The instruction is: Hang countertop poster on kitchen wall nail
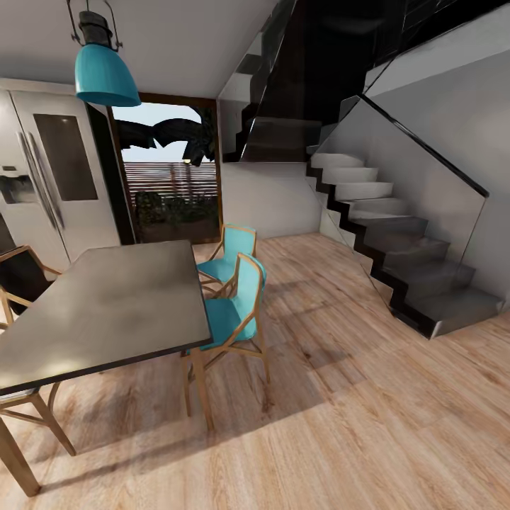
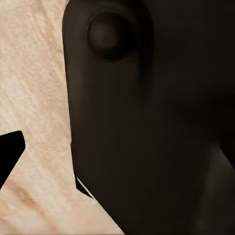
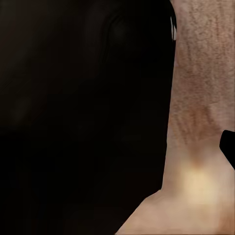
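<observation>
Right now the robot looks into a dining room, and the poster, countertop and wall nails are somewhere outside these pictures. My judgement is that the step in hand is travel: the base should turn towards the fridge (image 1: 42, 184) side, where the kitchen probably lies, and pass wide of the chairs.

A dark dining table (image 1: 106, 304) serves as the landmark. Two teal chairs (image 1: 234, 297) with wooden frames stand just beside its far-right edge. Another wooden chair (image 1: 21, 280) sits at the table's opposite side. A teal lamp (image 1: 106, 71) hangs above the table. Beyond the table are the pale fridge and a glass door (image 1: 170, 177) showing a garden. Well apart from the table, grey stairs (image 1: 397, 241) climb behind a glass balustrade. Light wood floor (image 1: 354, 425) runs under everything.

Both wrist views show dark robot bodywork close up over wood floor; I cannot tell whether either gripper's jaws are open or closed.
</observation>
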{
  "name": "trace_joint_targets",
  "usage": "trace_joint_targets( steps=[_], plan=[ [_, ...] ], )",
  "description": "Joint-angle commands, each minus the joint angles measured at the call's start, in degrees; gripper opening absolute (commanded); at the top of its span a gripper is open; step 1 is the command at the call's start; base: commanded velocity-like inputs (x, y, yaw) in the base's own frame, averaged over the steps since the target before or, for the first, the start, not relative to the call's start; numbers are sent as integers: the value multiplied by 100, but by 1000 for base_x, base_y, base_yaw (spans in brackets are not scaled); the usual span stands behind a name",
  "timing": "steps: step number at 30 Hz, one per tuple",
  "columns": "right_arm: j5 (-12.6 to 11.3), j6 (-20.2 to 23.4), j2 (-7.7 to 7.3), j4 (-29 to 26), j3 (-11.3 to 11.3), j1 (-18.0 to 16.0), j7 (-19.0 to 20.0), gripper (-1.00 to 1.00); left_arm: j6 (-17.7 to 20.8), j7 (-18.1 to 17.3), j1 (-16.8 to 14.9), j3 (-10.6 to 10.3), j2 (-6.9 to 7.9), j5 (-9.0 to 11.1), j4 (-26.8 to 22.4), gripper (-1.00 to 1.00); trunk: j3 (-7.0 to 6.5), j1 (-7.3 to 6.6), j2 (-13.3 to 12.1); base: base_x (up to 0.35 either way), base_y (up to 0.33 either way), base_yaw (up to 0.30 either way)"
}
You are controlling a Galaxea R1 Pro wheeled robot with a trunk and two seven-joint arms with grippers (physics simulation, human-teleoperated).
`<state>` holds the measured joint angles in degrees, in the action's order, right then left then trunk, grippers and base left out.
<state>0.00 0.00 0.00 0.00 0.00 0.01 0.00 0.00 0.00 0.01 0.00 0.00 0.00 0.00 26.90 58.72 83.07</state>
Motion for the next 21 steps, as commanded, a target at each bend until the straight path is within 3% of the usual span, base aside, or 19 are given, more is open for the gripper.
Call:
trace_joint_targets(
  steps=[1,6,21],
  plan=[
    [33,-33,28,-33,24,-34,-2,100,8,9,33,31,-33,-16,-33,100,3,0,1,0,0,0],
    [18,-194,27,-197,12,-199,-1,100,-17,1,181,20,-174,-4,-192,100,3,0,1,0,0,0],
    [11,-247,27,-224,10,-228,-1,100,-23,-1,169,18,-167,-2,-580,100,3,0,1,0,0,0]
  ],
)
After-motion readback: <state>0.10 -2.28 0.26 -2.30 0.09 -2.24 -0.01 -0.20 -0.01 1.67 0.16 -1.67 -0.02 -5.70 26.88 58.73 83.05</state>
